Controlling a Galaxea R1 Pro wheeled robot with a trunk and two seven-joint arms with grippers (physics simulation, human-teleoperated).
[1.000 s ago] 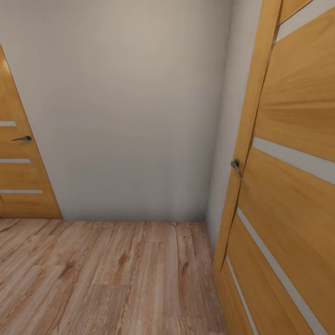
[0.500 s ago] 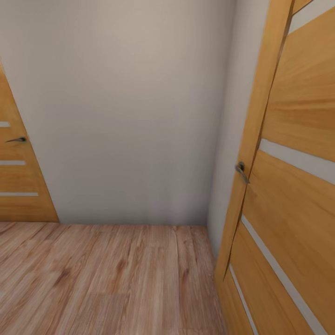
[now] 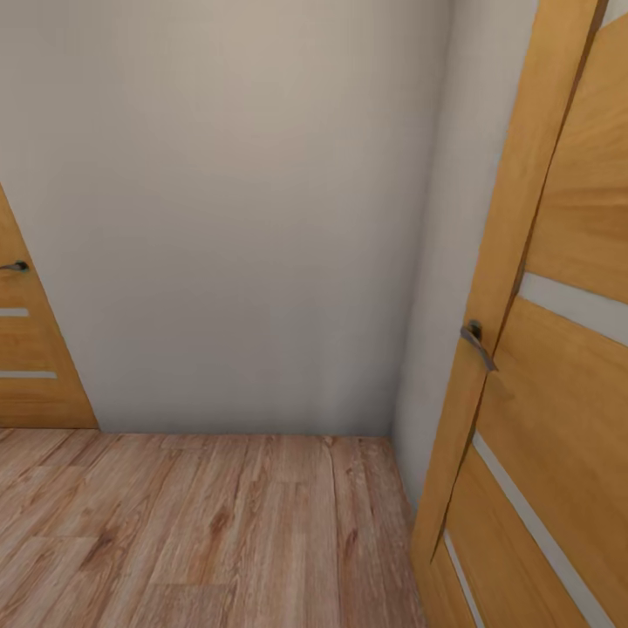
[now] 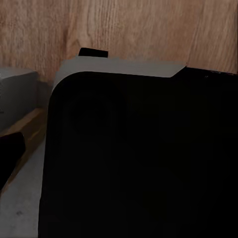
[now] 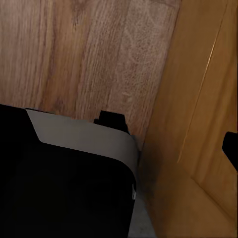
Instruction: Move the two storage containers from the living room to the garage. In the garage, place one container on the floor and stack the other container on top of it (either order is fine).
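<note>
1. facing a plain off-white wall (image 3: 235,218) in the head view, the camera looks into an inner corner where that wall meets a second pale wall strip (image 3: 453,262) on the right.
2. a light wooden door with pale frosted strips (image 3: 558,392) stands at the right edge, close to the camera, with a dark metal lever handle (image 3: 476,342) at its near edge.
3. a second matching wooden door (image 3: 30,366) sits at the far left against the wall, its small dark handle (image 3: 14,267) near the picture's edge.
4. light wood plank flooring (image 3: 201,532) runs from the wall base toward the camera.
5. the left wrist view is mostly taken up by a dark rounded body with a grey edge (image 4: 139,163), with wood planks (image 4: 148,29) beyond it; whether the left tool is open or closed cannot be told.
6. the right wrist view has a similar dark block with a grey band (image 5: 64,183) over plank flooring (image 5: 94,54), just beside a wooden door panel (image 5: 198,124); the right tool's state cannot be told either.
7. the orange-red storage containers cannot be located from these views.
</note>
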